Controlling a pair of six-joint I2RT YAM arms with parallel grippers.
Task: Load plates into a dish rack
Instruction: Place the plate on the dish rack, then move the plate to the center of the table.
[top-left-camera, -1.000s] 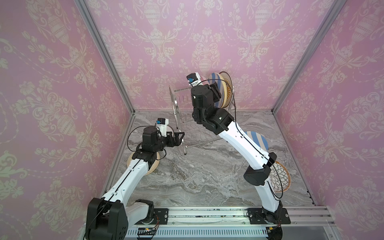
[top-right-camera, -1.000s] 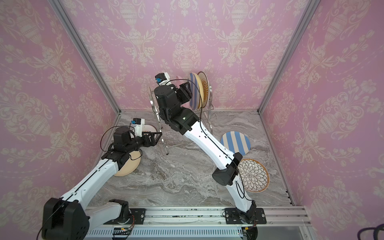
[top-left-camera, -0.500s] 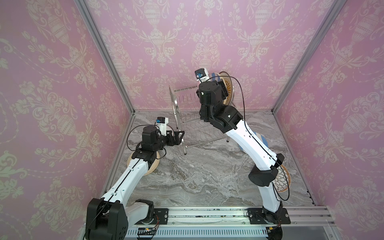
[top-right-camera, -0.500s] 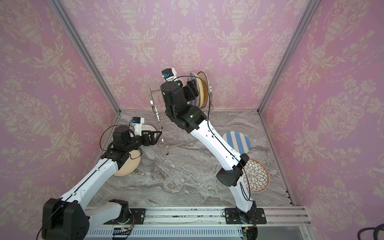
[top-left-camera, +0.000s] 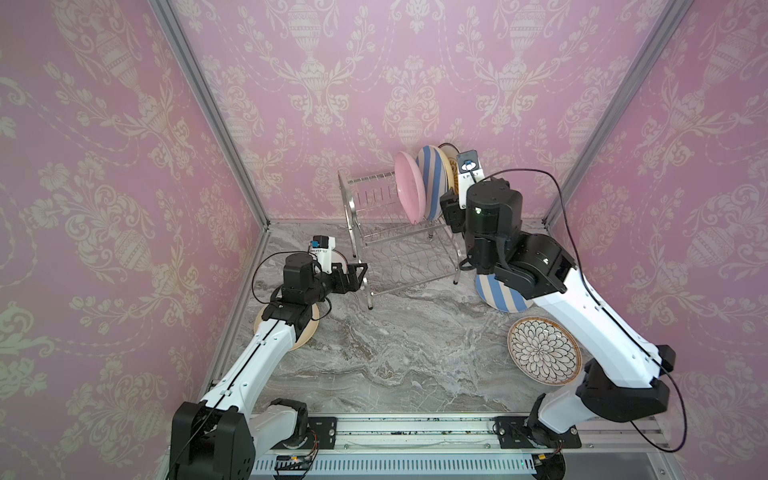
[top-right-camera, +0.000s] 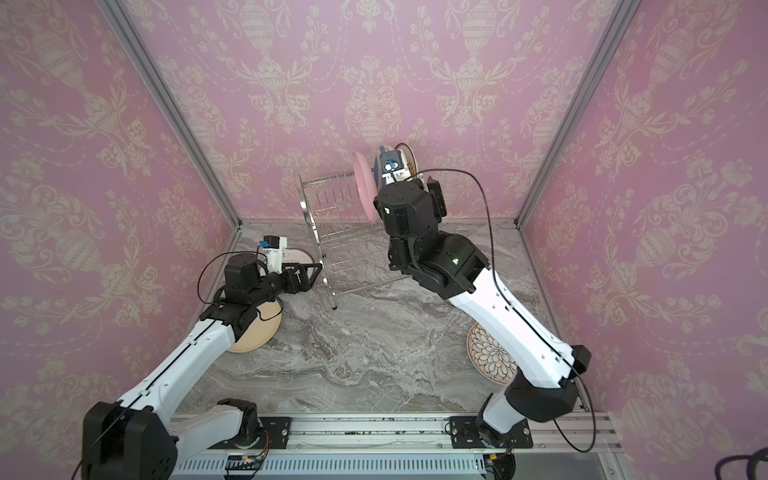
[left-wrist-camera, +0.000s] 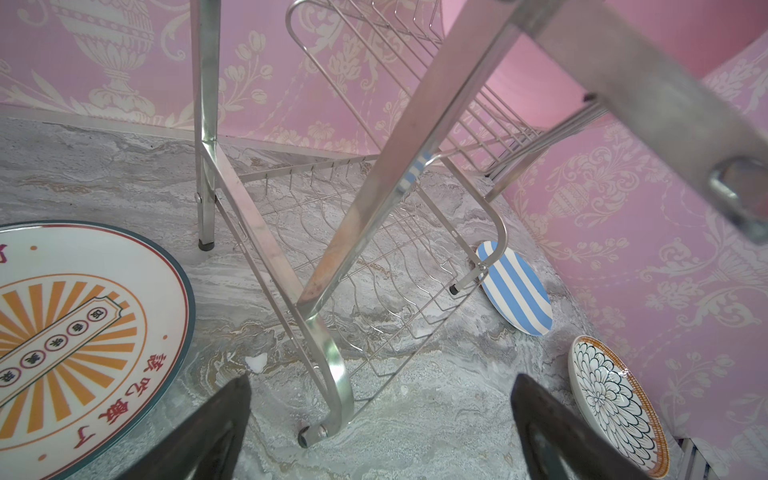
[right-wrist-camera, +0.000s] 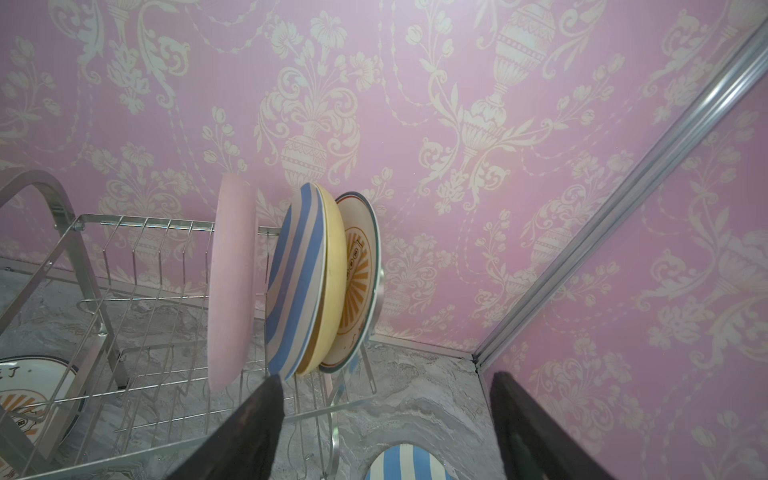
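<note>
The chrome dish rack stands at the back of the table. In its upper shelf stand on edge a pink plate, a blue-white striped plate, a yellow plate and a sunburst plate. My right gripper hangs open and empty just right of these plates. The left gripper is open, its fingers either side of the rack's front left leg without touching it. Flat on the table lie a second striped plate, a black-petal plate, a sunburst plate and a cream plate.
The marble table is closed in by pink walls on three sides. The cream plate lies partly under my left arm, and the right arm reaches over the striped plate on the table. The rack's lower wavy shelf holds nothing.
My right arm has drawn back to the right, away from the rack's upper shelf, where the pink plate now stands uncovered. The left arm has not moved.
</note>
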